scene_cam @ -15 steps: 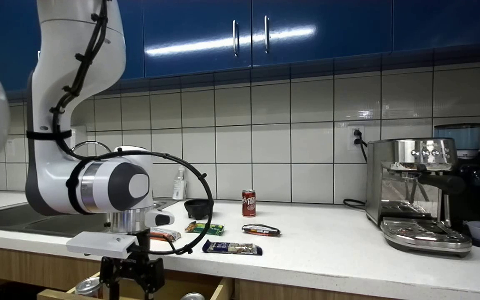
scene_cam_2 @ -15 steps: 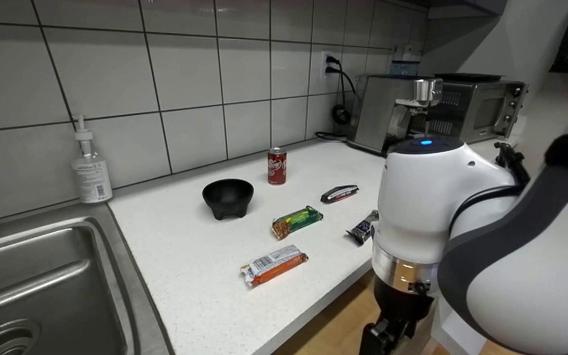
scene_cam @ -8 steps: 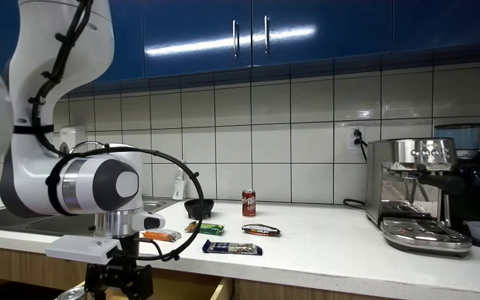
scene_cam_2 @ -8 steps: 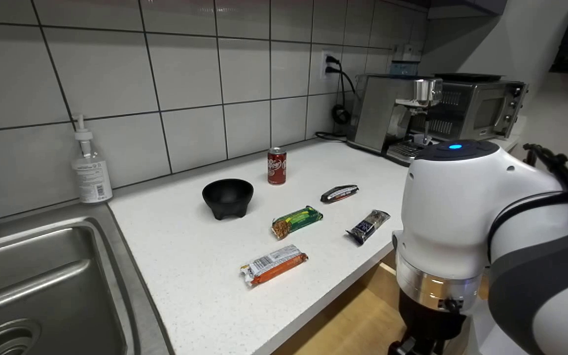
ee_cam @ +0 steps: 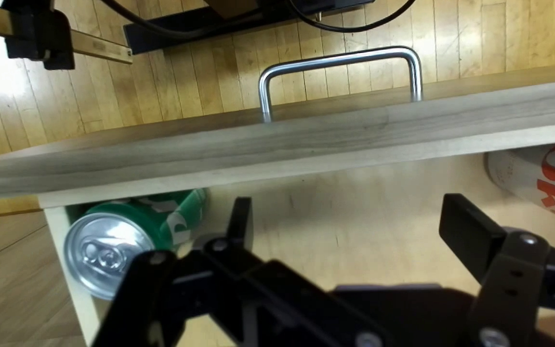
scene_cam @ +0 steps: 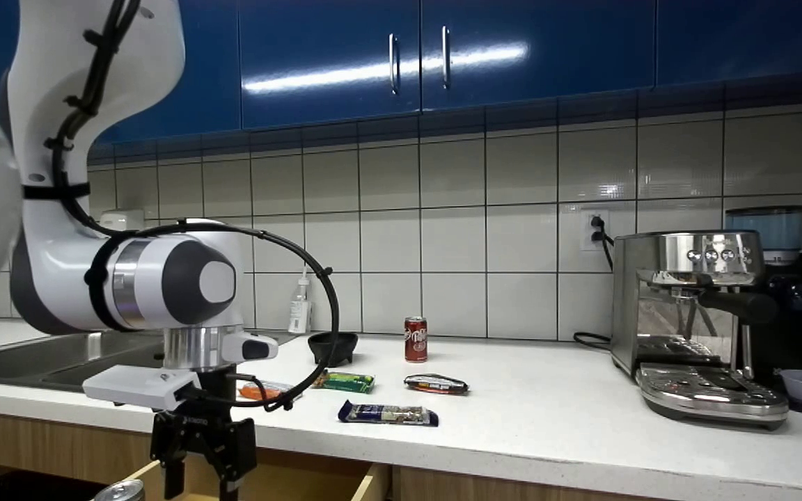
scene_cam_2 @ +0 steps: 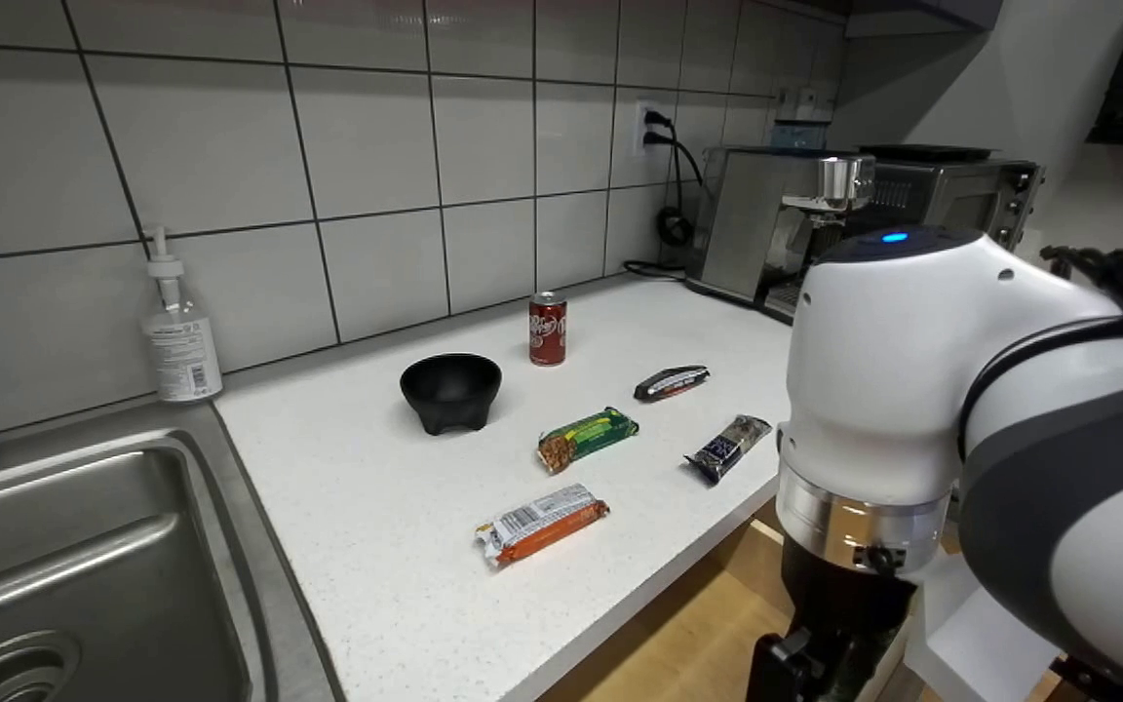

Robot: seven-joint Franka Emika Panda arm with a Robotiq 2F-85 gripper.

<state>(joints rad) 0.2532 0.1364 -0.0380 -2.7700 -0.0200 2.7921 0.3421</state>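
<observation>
Black gripper (ee_cam: 347, 229) hangs over the drawer (ee_cam: 277, 149), jaws wide and empty; a green can (ee_cam: 150, 224) and a white can (ee_cam: 540, 180) lie inside. The drawer already stands open; neither can is gripped yet.

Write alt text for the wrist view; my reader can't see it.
An open, empty black pincer points into an open wooden drawer. Inside, a green can sits at left and a white can with red lettering is cut off at right; the drawer's metal handle shows beyond.
</observation>
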